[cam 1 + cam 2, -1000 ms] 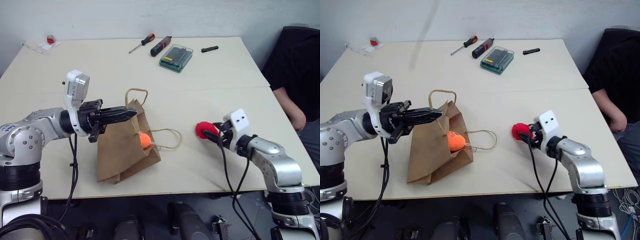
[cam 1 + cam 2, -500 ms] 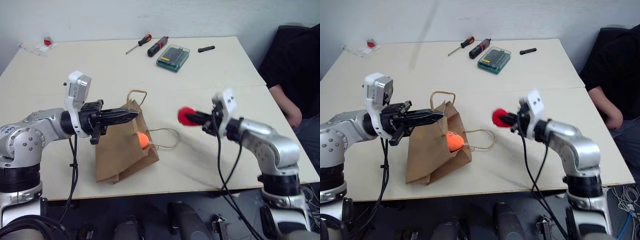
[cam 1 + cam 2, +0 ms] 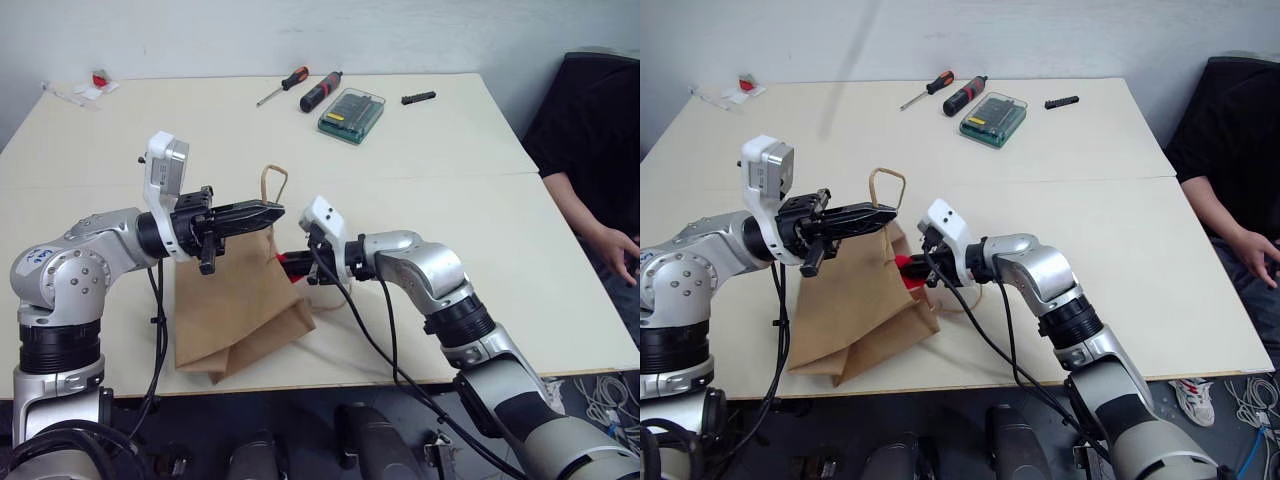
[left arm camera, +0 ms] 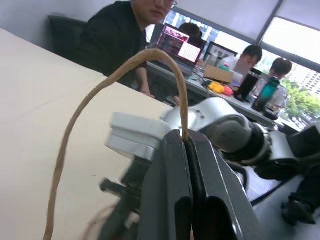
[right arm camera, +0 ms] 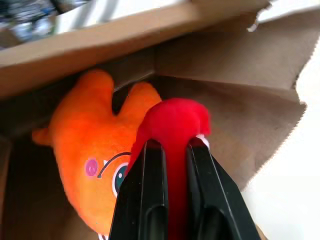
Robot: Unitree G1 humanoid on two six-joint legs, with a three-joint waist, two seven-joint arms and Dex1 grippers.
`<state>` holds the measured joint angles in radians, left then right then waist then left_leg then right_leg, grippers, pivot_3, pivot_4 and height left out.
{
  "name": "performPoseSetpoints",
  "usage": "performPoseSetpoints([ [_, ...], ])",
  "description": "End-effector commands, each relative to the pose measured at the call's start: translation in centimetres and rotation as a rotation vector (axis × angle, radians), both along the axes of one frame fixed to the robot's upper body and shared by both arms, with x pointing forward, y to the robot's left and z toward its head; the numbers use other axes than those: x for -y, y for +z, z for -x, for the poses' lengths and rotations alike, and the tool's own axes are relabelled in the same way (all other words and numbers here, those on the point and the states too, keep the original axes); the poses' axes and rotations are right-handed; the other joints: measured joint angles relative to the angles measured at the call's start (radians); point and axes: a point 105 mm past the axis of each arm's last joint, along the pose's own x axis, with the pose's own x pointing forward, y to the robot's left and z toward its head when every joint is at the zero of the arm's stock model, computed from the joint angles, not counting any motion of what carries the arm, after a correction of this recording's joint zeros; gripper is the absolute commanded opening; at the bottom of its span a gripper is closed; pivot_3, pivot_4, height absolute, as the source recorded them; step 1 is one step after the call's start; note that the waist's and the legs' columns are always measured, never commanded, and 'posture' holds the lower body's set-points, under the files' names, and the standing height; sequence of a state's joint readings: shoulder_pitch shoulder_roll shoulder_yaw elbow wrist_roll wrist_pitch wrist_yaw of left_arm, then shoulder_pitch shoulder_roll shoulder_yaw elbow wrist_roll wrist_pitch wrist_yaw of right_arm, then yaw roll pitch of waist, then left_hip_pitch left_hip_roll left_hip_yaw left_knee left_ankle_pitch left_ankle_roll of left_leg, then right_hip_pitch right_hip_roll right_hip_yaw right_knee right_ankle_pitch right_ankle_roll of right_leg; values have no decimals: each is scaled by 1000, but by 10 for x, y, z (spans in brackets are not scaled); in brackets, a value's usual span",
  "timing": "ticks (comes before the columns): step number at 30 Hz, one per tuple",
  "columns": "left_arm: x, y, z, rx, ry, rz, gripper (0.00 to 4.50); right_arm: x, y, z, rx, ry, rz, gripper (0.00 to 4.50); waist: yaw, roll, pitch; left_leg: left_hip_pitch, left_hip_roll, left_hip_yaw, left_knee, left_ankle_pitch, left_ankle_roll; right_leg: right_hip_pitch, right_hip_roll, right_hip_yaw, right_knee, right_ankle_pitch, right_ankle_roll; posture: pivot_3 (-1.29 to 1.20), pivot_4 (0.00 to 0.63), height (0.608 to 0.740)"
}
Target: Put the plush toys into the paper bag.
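The brown paper bag (image 3: 235, 310) lies on the table with its mouth held up and facing right. My left gripper (image 3: 272, 211) is shut on the bag's upper cord handle (image 4: 100, 95), which is pinched between its fingers. My right gripper (image 3: 292, 263) is shut on the small red plush toy (image 5: 175, 120) and sits at the bag's mouth, the toy just inside the rim. The orange plush toy (image 5: 95, 150), with its eye showing, lies inside the bag right behind the red one.
At the far side of the table lie two screwdrivers (image 3: 285, 85) (image 3: 322, 88), a green bit case (image 3: 352, 110) and a black bit (image 3: 419, 97). A small red item (image 3: 98, 80) sits at the far left corner. A person in black (image 3: 590, 150) sits beside the table's right edge.
My right gripper has swung left across the table with the red toy, from the right side to the bag's mouth. The left gripper still holds the handle in about the same place.
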<state>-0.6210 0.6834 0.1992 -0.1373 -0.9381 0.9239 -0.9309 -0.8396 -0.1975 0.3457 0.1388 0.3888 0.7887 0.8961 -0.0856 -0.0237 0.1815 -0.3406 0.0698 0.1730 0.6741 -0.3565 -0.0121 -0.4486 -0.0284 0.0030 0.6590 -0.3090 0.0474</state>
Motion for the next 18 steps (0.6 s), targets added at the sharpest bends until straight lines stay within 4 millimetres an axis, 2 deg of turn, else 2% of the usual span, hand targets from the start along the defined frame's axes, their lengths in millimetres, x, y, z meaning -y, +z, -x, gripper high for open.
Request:
performPoseSetpoints([
  [1, 4, 9, 4, 46, -20, 8, 0, -17, 10, 7, 25, 49, -39, 54, -5, 0, 0, 0, 0, 0, 0, 0, 0, 0, 0, 0, 1, 0, 0, 0, 150, 740],
  [7, 4, 5, 12, 29, -43, 2, 0, -33, -2, -5, 28, 4, -42, 54, -4, 0, 0, 1, 1, 0, 2, 0, -1, 0, 1, 0, 3, 0, -1, 0, 150, 740],
  [12, -1, 0, 3, 51, 8, -36, 0, -17, -3, -22, 62, -63, -34, 54, -2, 0, 0, 0, 1, 0, 3, 0, -1, 0, 1, 0, 2, 0, -1, 0, 150, 740],
  [15, 1, -3, 1, 51, -5, -42, 0, -16, 10, 0, 10, 93, -102, 54, 0, 0, 0, 0, 1, 0, 3, 0, -1, 0, 1, 0, 2, 0, -1, 0, 150, 740],
  [18, 4, -3, 1, 54, -21, -42, 0, -23, 7, 12, -27, 164, -92, 54, -2, 0, 0, 0, 1, 0, 3, -1, -1, 0, 1, -1, 2, 0, -1, 0, 150, 740],
])
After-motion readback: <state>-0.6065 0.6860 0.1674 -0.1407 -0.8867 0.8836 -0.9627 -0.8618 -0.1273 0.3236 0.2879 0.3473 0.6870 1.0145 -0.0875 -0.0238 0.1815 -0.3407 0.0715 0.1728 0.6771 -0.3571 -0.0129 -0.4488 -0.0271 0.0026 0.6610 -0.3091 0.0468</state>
